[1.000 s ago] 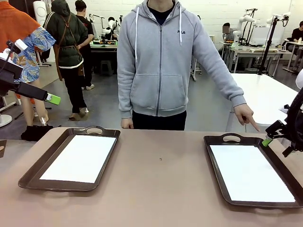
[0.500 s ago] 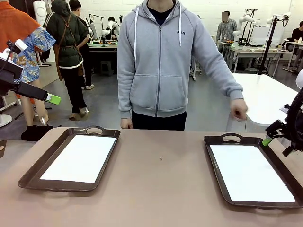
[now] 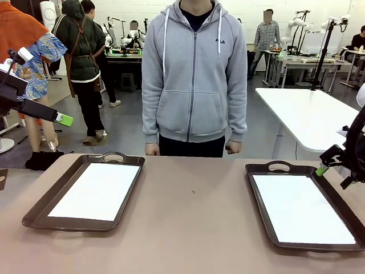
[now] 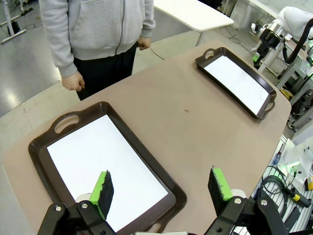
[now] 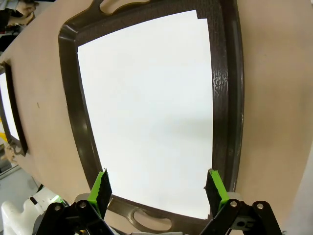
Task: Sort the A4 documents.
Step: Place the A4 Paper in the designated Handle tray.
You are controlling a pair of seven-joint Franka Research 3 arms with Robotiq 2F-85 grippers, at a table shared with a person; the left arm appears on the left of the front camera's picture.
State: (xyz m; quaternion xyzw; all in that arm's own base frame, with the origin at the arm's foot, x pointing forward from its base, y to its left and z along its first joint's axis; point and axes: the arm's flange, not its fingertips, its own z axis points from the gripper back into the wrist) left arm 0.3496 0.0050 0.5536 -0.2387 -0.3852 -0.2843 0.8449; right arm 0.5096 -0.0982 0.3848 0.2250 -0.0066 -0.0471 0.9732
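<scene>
A: Where are the papers?

B: One white sheet (image 3: 97, 190) lies flat in the left tray (image 3: 40, 206), and another sheet (image 3: 301, 209) lies flat in the right tray (image 3: 258, 200). In the right wrist view a second sheet's corner peeks out at the top edge of that right-hand paper (image 5: 151, 107), so there may be more than one there.

A: And the trays?

B: Both are dark brown with handles and sit on the brown desk (image 3: 194, 228), well apart, one towards each side.

A: What about the end effectors?

B: The left end effector (image 4: 164, 188) hangs above the near end of its tray (image 4: 122, 122), fingers spread wide, holding nothing. The right end effector (image 5: 159, 188) hovers over its own tray (image 5: 73, 122), also wide open and empty. In the front view the left one (image 3: 60, 119) sits off the desk's left edge and the right one (image 3: 326, 165) just beside the right tray's far corner.

A: Anything in the way?

B: A person in a grey hoodie (image 3: 194, 74) stands at the far edge of the desk, between the trays, with both fists (image 3: 233, 147) down by the desk's edge. A white table (image 3: 308, 114) stands behind, to the right.
</scene>
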